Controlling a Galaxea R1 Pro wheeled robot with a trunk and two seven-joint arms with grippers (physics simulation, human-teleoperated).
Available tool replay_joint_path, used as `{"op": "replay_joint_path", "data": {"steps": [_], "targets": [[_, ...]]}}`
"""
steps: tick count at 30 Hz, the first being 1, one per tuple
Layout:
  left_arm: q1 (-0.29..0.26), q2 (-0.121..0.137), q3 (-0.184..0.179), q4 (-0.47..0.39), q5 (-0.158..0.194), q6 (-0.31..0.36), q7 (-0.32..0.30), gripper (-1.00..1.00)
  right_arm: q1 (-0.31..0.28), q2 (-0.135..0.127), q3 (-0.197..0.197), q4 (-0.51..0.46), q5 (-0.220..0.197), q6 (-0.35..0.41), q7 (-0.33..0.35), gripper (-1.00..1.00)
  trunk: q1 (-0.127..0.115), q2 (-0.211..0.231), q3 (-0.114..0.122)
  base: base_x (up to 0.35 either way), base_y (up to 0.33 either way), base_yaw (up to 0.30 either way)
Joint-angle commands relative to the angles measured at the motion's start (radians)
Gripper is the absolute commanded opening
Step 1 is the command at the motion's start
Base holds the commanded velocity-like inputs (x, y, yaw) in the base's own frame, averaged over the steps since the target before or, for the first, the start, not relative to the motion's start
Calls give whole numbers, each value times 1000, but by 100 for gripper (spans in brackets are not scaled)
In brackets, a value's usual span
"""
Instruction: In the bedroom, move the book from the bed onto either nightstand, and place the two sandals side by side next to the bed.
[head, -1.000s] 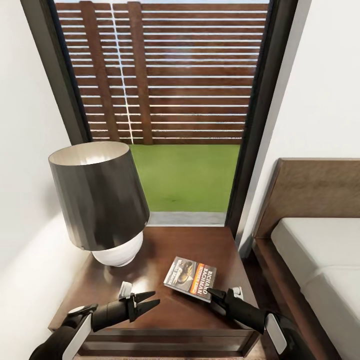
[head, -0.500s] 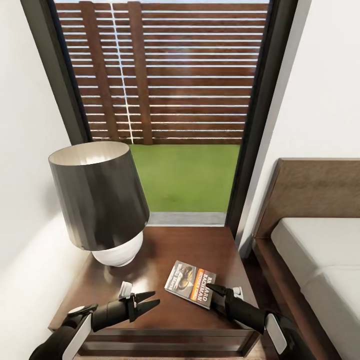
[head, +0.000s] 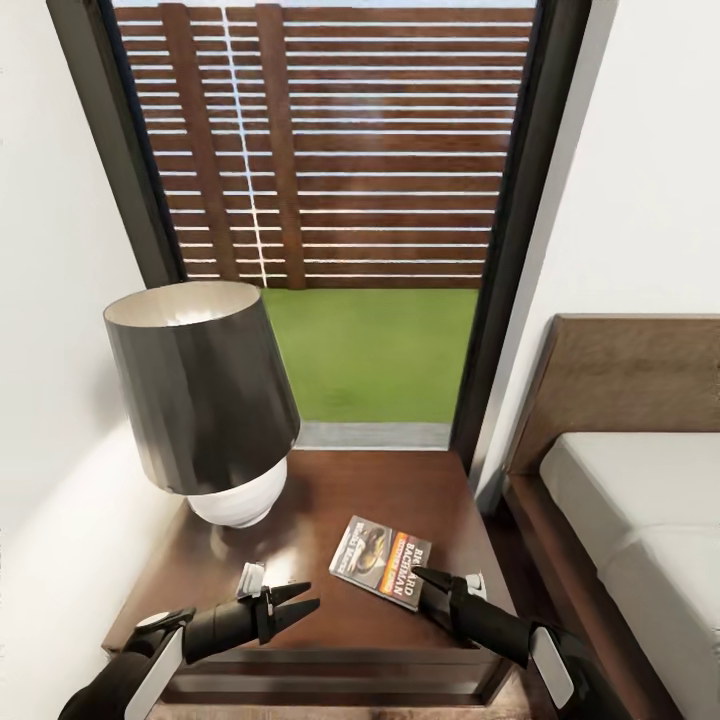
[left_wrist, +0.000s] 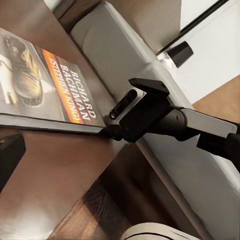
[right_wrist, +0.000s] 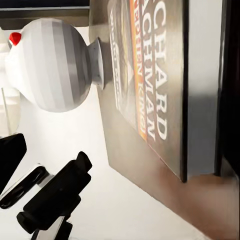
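Since a second ago the book (head: 381, 560) has barely moved on the nightstand (head: 400, 490) top. It's lying flat there now, at about 4 o'clock from the lamp (head: 205, 395), with the bed (head: 640, 500) off at 3.

My right gripper (head: 430, 585) is open at its near edge. The left gripper (head: 295, 600) hangs spread apart, holding nothing.

My worry: if I pull back carelessly, the book gets dragged off the front edge.

No containers here, but the nightstand's drawer front is visible.
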Motion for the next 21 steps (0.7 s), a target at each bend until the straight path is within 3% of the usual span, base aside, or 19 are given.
{"op": "replay_joint_path", "data": {"steps": [1,21], "targets": [[-1,1,-4,0,10,11,0,100,0,1,-3,1,17,1,-1,100,-1,0,-1,-179,0,0],[-1,1,-4,0,11,11,0,100,0,1,-3,1,17,1,-1,100,-1,0,-1,-16,0,0]]}}
